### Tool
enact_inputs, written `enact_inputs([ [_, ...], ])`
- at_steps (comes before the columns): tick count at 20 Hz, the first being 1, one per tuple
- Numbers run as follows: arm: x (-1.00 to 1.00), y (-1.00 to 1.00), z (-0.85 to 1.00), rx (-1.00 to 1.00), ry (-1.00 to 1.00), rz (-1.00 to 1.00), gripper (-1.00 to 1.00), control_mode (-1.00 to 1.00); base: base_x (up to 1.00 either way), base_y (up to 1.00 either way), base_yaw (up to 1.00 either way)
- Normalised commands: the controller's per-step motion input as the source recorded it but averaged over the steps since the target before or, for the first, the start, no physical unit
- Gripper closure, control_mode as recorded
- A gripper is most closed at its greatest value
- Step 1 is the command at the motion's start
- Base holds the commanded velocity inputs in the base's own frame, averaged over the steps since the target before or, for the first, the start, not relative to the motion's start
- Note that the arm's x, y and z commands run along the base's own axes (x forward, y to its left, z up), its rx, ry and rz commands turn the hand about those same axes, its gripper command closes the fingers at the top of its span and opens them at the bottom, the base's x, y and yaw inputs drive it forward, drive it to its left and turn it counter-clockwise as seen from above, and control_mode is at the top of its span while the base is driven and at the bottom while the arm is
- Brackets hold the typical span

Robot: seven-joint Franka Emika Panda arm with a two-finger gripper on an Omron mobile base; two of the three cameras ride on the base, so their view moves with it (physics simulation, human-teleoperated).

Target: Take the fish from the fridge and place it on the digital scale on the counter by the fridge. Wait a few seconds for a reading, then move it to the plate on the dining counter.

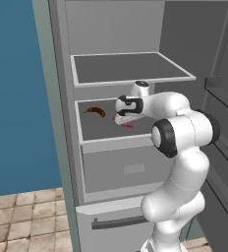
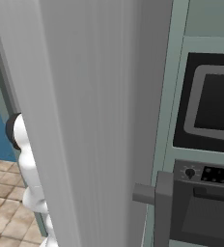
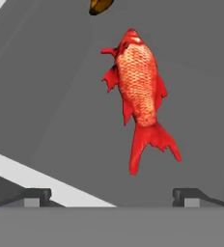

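Red fish (image 3: 139, 91) lies on the fridge (image 1: 111, 69) shelf beneath the hand (image 3: 112, 195), fingers spread wide.

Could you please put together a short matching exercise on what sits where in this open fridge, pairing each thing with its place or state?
Things:
1. fish
2. dark brown curved item
3. gripper
4. upper shelf

Places or states:
A. bare, above the shelf that the arm reaches into
B. open, just short of the red tail
C. lying flat on the middle shelf, ahead of the fingertips
D. toward the left of the middle shelf, apart from the red thing

Pairs: 1-C, 2-D, 3-B, 4-A
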Motion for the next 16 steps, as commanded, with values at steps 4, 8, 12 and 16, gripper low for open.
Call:
enact_inputs([
  [4,0.23,0.0,-0.06,0.0,0.0,0.0,-1.0,-1.0,0.0,0.0,0.0],
  [8,0.21,0.0,-0.21,0.0,0.0,0.0,-1.0,-1.0,0.0,0.0,0.0],
  [12,0.27,0.0,-0.33,0.0,0.0,0.01,-1.0,-1.0,0.0,0.0,0.0],
  [16,0.32,0.0,-0.22,0.0,0.0,0.01,-1.0,-1.0,0.0,0.0,0.0],
])
